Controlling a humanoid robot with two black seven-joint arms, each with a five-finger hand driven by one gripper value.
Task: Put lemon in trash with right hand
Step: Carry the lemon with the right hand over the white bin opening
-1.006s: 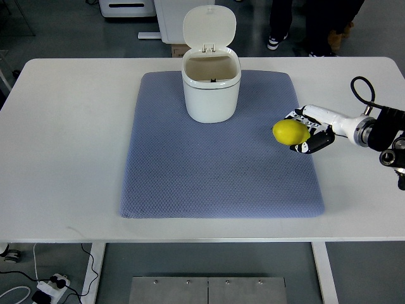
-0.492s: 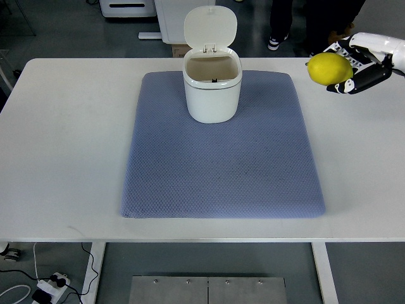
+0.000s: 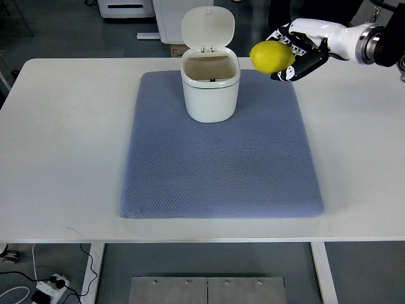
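A yellow lemon (image 3: 272, 57) is held in the air by my right hand (image 3: 292, 52), whose black-and-white fingers are curled around it. The arm comes in from the upper right edge. The lemon hangs just right of the white trash bin (image 3: 211, 88), a little above its rim. The bin stands on the far part of the blue-grey mat (image 3: 221, 164) with its flip lid (image 3: 208, 26) standing open and the inside showing. My left arm does not show.
The mat lies on a white table (image 3: 63, 139). Beyond the far edge are white cabinets (image 3: 126, 7) and a person's legs and shoes (image 3: 278, 19) on the grey floor.
My right hand has lifted the lemon off the mat's right side, raised it high at the right, then carried it leftward toward the bin.
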